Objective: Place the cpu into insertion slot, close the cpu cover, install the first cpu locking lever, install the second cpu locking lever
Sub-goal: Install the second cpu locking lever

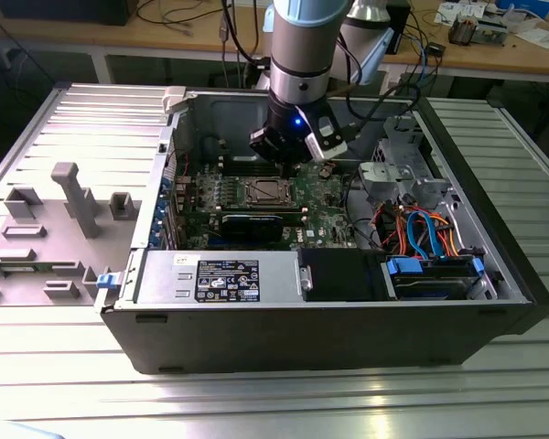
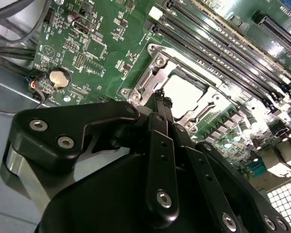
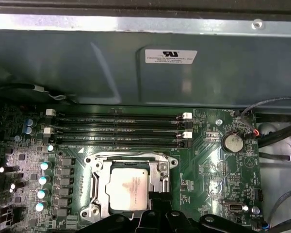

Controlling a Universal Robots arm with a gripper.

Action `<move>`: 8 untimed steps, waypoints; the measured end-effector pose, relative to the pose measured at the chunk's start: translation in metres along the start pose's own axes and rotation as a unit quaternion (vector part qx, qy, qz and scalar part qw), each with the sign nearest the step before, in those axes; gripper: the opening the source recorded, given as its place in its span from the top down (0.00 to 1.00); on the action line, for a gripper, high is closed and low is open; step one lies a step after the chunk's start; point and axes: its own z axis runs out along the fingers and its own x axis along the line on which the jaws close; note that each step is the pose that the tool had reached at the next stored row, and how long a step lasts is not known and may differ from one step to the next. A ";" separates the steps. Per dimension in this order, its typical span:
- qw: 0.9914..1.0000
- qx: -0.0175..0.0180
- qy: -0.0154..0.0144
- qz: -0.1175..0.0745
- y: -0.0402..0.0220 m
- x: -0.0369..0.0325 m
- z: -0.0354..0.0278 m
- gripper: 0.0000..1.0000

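The arm is a silver-grey cylinder with a pale blue band, a small blue light and black cables; its black gripper carries silver screws.

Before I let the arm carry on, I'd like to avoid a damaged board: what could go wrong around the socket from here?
1. The gripper sits right at the edge of the cpu cover, over the cpu; a small sideways drift could scrape the chip or bend the thin frame.
2. The memory slots and the row of capacitors lie close beside the insertion slot, so the wide fingers might clip them.
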 end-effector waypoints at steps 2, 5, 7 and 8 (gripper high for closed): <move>1.000 0.000 0.000 -0.001 -0.0029 0.0001 -0.0001 0.89; 1.000 0.000 0.000 -0.001 -0.0077 0.0011 -0.0007 0.89; 1.000 -0.001 0.000 -0.001 -0.0131 0.0025 -0.0015 0.89; 1.000 -0.001 0.000 -0.001 -0.0149 0.0032 -0.0017 0.89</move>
